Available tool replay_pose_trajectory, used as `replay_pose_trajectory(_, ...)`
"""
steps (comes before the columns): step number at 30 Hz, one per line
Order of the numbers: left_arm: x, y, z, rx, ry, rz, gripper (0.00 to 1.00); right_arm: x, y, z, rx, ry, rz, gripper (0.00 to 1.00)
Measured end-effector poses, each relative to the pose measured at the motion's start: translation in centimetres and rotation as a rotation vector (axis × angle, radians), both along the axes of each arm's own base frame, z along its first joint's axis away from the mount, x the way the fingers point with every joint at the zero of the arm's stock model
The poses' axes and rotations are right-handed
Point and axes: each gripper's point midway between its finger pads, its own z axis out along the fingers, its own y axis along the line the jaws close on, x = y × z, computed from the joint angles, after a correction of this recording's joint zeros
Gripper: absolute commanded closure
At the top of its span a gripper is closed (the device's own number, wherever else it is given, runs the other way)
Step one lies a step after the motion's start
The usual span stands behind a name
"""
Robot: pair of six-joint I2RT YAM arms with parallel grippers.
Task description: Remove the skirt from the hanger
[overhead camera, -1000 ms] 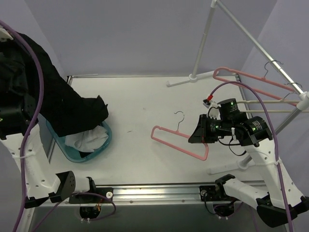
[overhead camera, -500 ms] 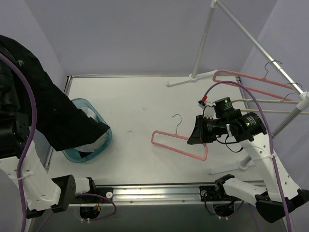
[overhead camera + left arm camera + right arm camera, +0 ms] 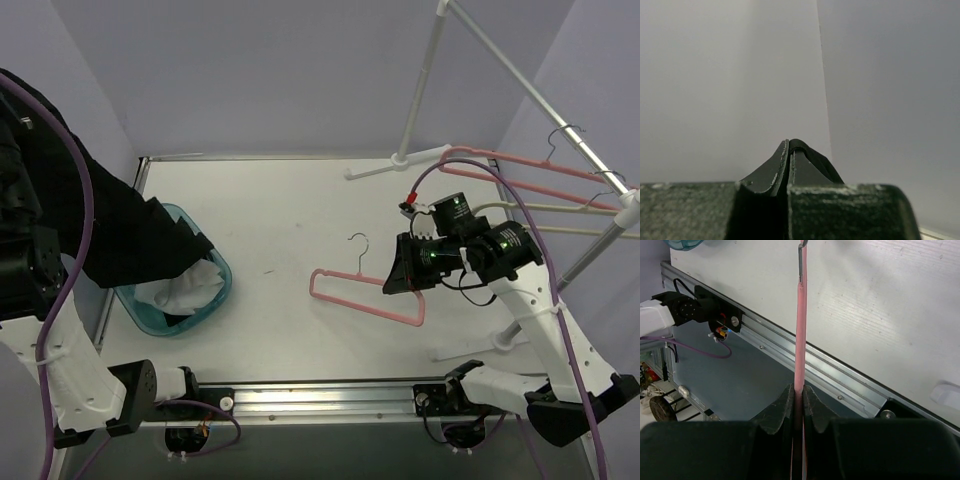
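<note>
While the left gripper (image 3: pixel 789 150) pinches the skirt (image 3: pixel 125 235), right gripper (image 3: pixel 797 392) closed on hanger (image 3: pixel 800 330).

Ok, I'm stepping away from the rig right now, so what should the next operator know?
Left gripper: shut on the black skirt, held high at the left, its lower end hanging down to the teal basket.
Right gripper: shut on the bare pink hanger, held over the table.
Done: skirt is off the hanger.
Left: probably drop the skirt in the basket and put the hanger away.
</note>
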Motion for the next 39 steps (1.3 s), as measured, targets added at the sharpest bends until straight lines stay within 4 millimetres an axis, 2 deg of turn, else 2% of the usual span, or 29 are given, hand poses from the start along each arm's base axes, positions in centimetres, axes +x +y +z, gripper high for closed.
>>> replay_pose_trajectory(8, 1.6, 0.8, -3.0, 0.033, 0.110, 0.044, 0.98, 0.6, 0.7, -0.3, -0.034, -0.003, 0.035, 1.00)
replay_pose_trajectory(11, 2.6, 1.1, -5.0, 0.044, 0.165, 0.051, 0.98, 0.7, 0.9, -0.3, -0.042, -0.011, 0.041, 1.00)
replay_pose_trajectory(13, 3.6, 1.1, -7.0, 0.048, 0.219, 0.040, 0.98, 0.7, 0.8, -0.3, -0.046, -0.013, 0.040, 1.00)
replay_pose_trajectory(16, 5.7, 0.8, -11.5, 0.038, 0.307, -0.002, 0.98, 0.8, 0.7, -0.4, -0.057, -0.018, 0.042, 1.00)
replay_pose_trajectory(23, 12.3, -1.5, -25.1, -0.089, 0.572, -0.204, 0.98, 0.6, 0.6, -0.8, -0.083, -0.019, 0.051, 1.00)
replay_pose_trajectory(29, 15.1, -3.7, -33.6, -0.260, 0.702, -0.338, 0.98, 0.5, 0.4, -0.8, -0.099, -0.024, 0.057, 1.00)
replay_pose_trajectory(32, 15.3, -4.6, -37.2, -0.355, 0.722, -0.377, 0.98, 0.5, 0.4, -0.9, -0.105, -0.028, 0.061, 1.00)
replay_pose_trajectory(34, 14.7, -5.0, -40.0, -0.442, 0.728, -0.375, 0.98, 0.5, 0.4, -0.9, -0.106, -0.027, 0.061, 1.00)
replay_pose_trajectory(36, 12.9, -5.2, -43.4, -0.546, 0.755, -0.342, 0.98, 0.6, 0.4, -0.9, -0.109, -0.029, 0.059, 1.00)
replay_pose_trajectory(39, 9.9, -4.8, -46.4, -0.701, 0.733, -0.248, 0.98, 0.8, 0.4, -0.7, -0.110, -0.037, 0.055, 1.00)
